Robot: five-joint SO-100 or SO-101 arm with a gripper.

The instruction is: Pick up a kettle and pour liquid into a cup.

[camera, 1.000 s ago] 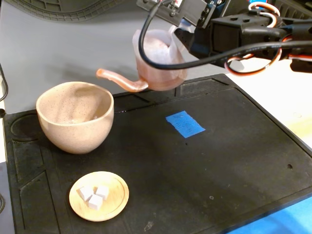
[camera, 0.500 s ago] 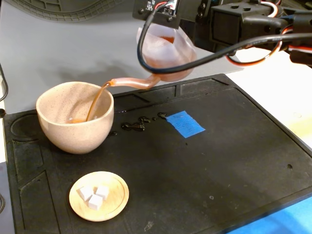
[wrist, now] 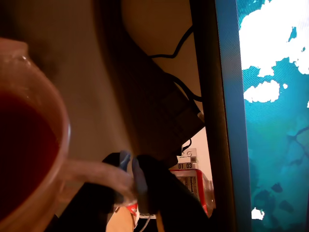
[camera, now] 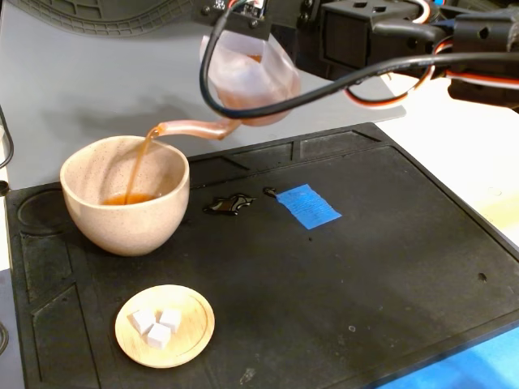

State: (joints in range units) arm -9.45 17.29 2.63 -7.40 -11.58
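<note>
The end effector [wrist: 131, 170] pinches the kettle [camera: 247, 81] by its handle and holds it tilted in the air above the back edge of the surface [camera: 389, 267]. Liquid [camera: 136, 166] runs from the spout into the cup [camera: 126, 194] near the back left corner — a small spill [camera: 229, 203] lies on the mat between the cup and a blue tape patch [camera: 307, 205].

kettle [camera: 247, 81] above mat [camera: 365, 267], right of cup [camera: 126, 194], dish [camera: 165, 326] nearer
</note>
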